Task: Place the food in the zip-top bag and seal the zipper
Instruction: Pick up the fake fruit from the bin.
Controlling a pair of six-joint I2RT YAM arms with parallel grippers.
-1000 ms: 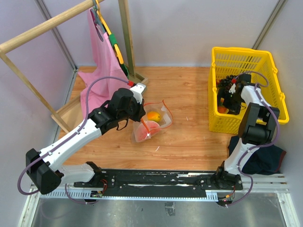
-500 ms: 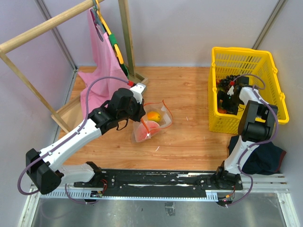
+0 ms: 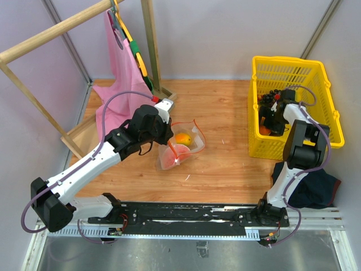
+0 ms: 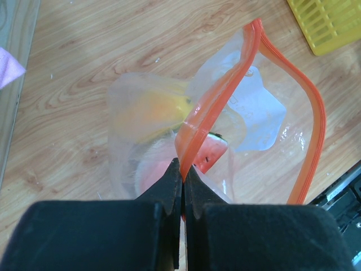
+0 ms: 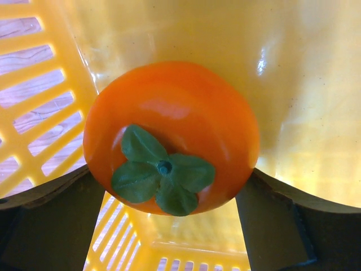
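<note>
Movement over the last second is seen only at the right arm: its wrist has been shifted slightly lower inside the yellow basket (image 3: 293, 65), while the left arm has been kept in place. The right end effector (image 5: 172, 178) is now open around the persimmon (image 5: 169, 135), both fingers at its flanks, the fruit low against the basket wall. The left end effector (image 4: 183, 175) is pinched together on the orange-red zipper (image 4: 217, 104), so the bag (image 4: 265, 113) is held open on the worktop (image 3: 225, 107). A mango (image 4: 155, 110) and a watermelon slice (image 4: 211, 155) are already inside. The persimmon is judged ready to be gripped; grapes (image 3: 269, 97) are left in the basket, and sealing is not yet begun.
</note>
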